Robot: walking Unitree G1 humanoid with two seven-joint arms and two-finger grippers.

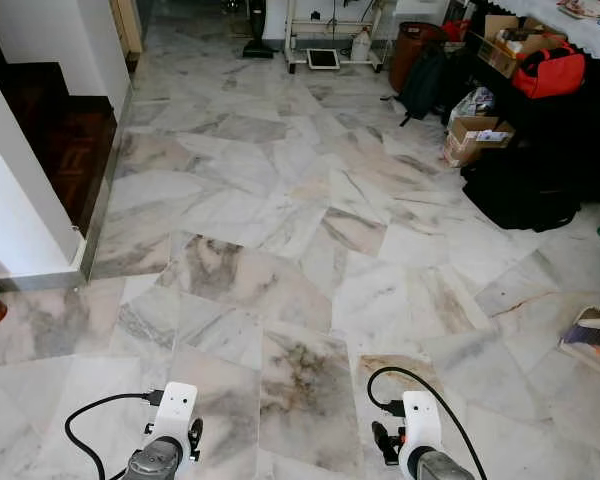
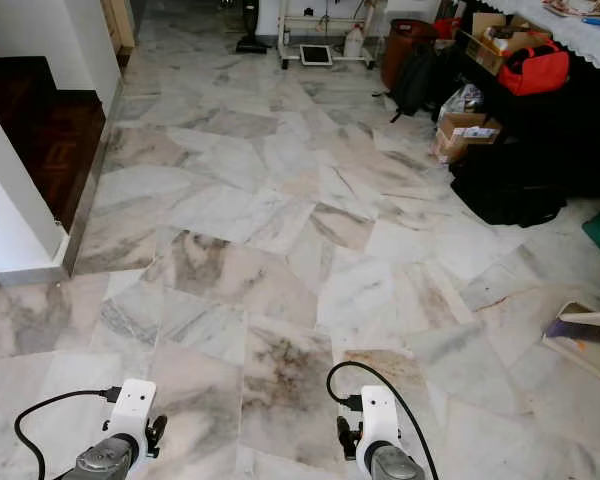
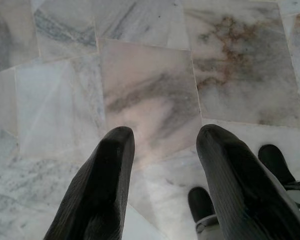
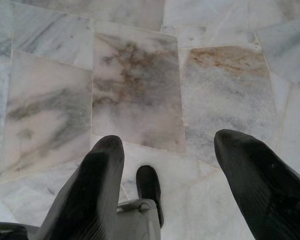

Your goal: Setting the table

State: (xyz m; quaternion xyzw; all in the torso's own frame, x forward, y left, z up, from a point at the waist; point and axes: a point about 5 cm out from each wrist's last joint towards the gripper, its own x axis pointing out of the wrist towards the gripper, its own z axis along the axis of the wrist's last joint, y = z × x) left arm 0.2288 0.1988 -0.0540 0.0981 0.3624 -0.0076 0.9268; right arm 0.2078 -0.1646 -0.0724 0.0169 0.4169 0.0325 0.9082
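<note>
I see a marble floor [image 1: 280,260] spreading out ahead, with no tableware on it. A table with a white lace cloth [image 1: 580,28] stands at the far right edge, its underside packed with bags. My left arm [image 1: 170,428] and right arm [image 1: 418,432] hang low at the bottom of the eye views. In the left wrist view my left gripper [image 3: 162,140] is open over bare tiles, nothing between its fingers. My right gripper [image 4: 171,142] is also open above the floor and holds nothing.
A red bag [image 1: 548,72], cardboard boxes [image 1: 473,135] and a black bag [image 1: 520,190] crowd the right side. Dark wooden stairs [image 1: 55,130] and a white wall [image 1: 20,210] bound the left. A broom head [image 1: 592,335] lies at the right. A white rack [image 1: 330,40] stands far back.
</note>
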